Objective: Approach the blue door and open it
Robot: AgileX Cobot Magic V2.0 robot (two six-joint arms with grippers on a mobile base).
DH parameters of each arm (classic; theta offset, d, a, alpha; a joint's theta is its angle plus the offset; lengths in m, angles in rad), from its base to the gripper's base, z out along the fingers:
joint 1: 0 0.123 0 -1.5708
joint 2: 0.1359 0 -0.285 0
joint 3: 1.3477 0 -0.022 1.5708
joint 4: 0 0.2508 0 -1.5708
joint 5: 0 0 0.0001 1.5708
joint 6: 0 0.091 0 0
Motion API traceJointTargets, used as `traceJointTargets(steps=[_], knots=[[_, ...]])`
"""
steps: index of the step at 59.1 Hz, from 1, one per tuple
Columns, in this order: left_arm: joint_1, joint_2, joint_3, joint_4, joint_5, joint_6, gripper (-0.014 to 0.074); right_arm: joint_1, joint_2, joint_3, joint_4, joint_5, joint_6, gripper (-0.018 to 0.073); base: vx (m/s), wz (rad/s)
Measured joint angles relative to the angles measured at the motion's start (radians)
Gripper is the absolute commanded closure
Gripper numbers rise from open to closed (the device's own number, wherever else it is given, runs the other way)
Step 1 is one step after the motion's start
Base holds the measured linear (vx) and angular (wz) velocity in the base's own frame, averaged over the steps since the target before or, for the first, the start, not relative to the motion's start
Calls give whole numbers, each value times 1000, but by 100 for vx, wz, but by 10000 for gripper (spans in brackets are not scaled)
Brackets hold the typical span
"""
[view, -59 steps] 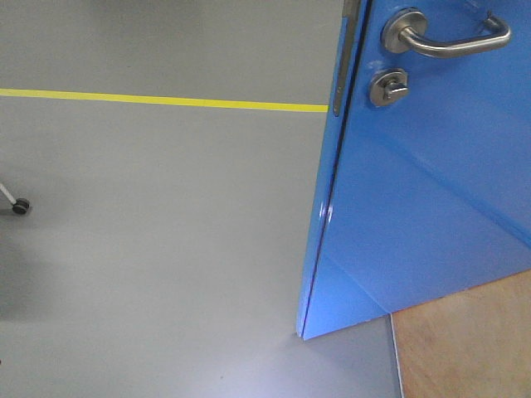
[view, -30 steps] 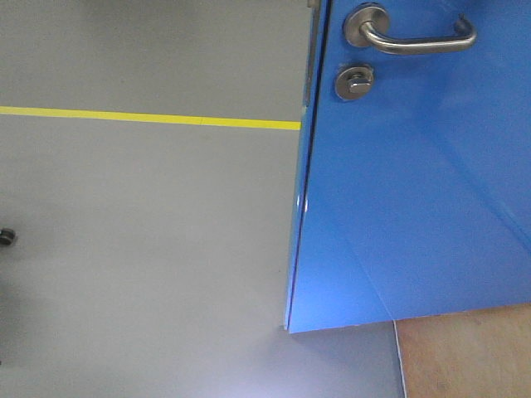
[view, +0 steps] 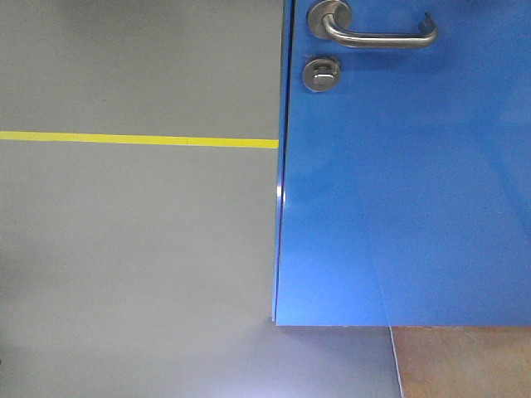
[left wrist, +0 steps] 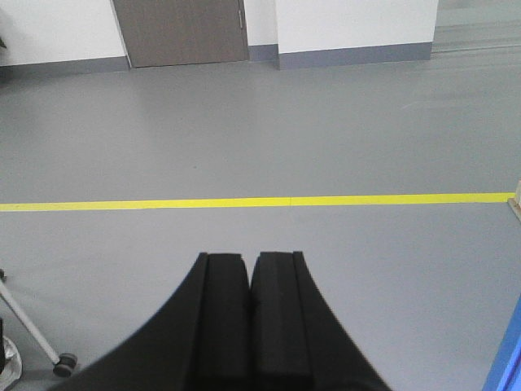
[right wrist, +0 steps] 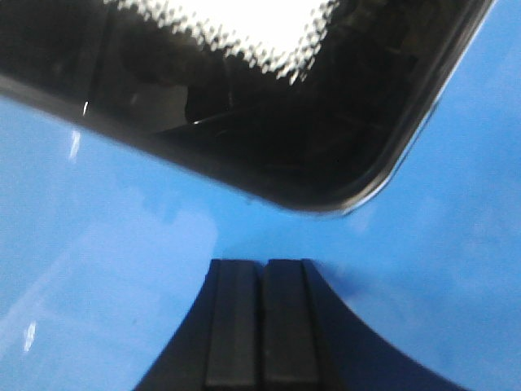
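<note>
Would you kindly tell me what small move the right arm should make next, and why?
Probably keep pushing the blue door gently forward. The right tool, shut and empty, sits against the glossy panel just below its dark window, and floor shows past the door's free edge, so it looks unlatched.

The light is even and soft indoors. The blue door [view: 398, 182] is shiny and shows pale streaks of glare. A white glow sits on the gray floor [view: 133, 249] at the bottom edge. The right wrist picture is blurry, with a very bright white patch up top.
</note>
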State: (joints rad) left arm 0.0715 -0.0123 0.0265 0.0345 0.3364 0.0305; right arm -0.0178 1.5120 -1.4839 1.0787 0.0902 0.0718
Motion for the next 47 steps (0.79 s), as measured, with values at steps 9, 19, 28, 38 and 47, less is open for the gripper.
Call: traceJointTargets(steps=[9,19,28,38,47], knots=[[0,0,0,0,0,0,526,0,2,0,0,-4,0,557,18,-5],[0,0,0,0,0,0,526,0,2,0,0,-5,0,557,14,-4],[0,0,0,0,0,0,526,0,2,0,0,-6,0,557,10,-3],[0,0,0,0,0,0,526,0,2,0,0,-6,0,557,6,-3],[0,0,0,0,0,0,526,0,2,0,0,-7,0,557,3,-2]])
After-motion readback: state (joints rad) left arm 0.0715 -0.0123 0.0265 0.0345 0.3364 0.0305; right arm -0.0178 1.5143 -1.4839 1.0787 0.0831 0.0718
